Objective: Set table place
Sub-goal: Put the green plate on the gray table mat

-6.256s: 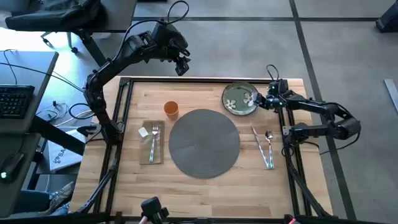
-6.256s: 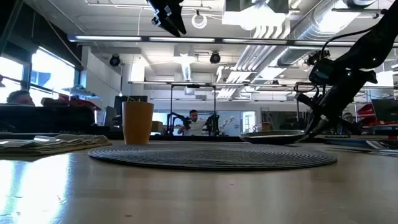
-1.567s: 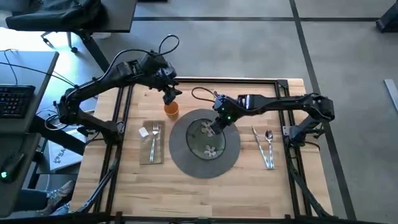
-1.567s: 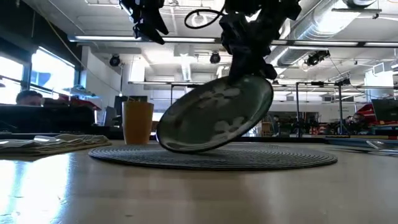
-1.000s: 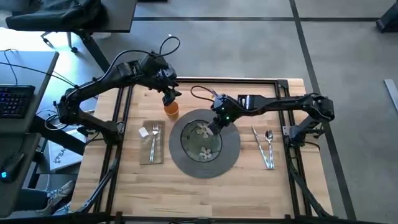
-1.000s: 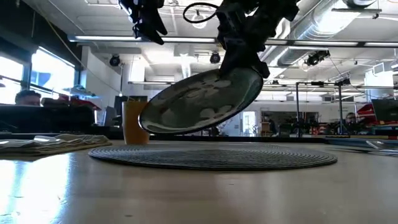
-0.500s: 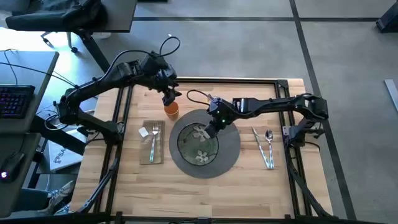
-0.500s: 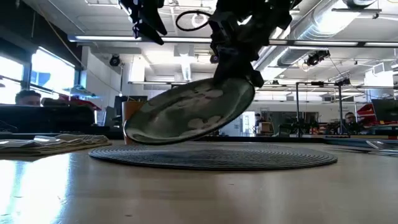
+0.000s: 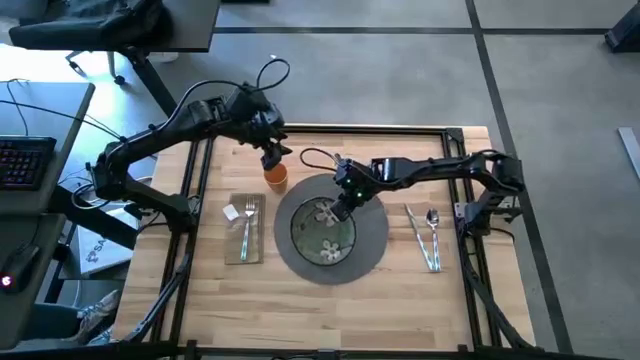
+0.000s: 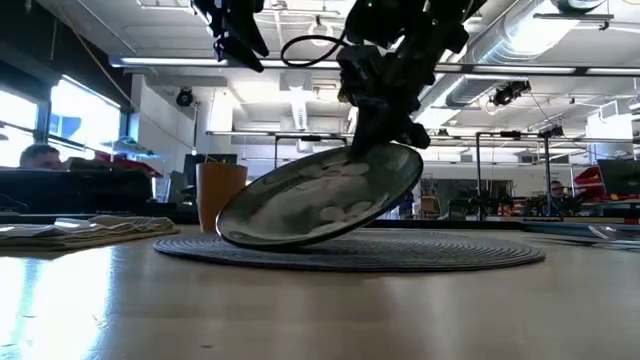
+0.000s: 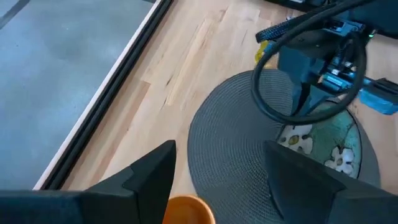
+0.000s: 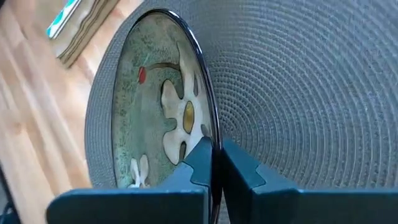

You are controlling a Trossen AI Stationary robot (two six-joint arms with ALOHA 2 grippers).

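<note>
1. Jaws of the right gripper (image 9: 343, 203) are pinched on the rim of the plate (image 9: 322, 231), one finger on each face of it, as the right wrist view shows.
2. The plate is green with white flowers and a dark rim; in the low view it is tilted, its lower edge down on the placemat (image 9: 372, 240) and its gripped edge raised.
3. From above, the plate sits near the middle of the round, dark-grey woven placemat, which lies at the centre of the counter (image 9: 300, 310).
4. Jaws of the left gripper (image 9: 272, 155) are spread apart with nothing between them; they hang just above the orange cup (image 9: 275, 176), which stands upright just beside the placemat's rim, on the left arm's side at the back.
5. On the left arm's side of the placemat, the beige napkin (image 9: 240, 250) lies flat with the fork (image 9: 248, 226) on top.
6. On the right arm's side, the knife (image 9: 416, 232) and the spoon (image 9: 434, 238) lie side by side on the bare wood, near the placemat but apart from it.
</note>
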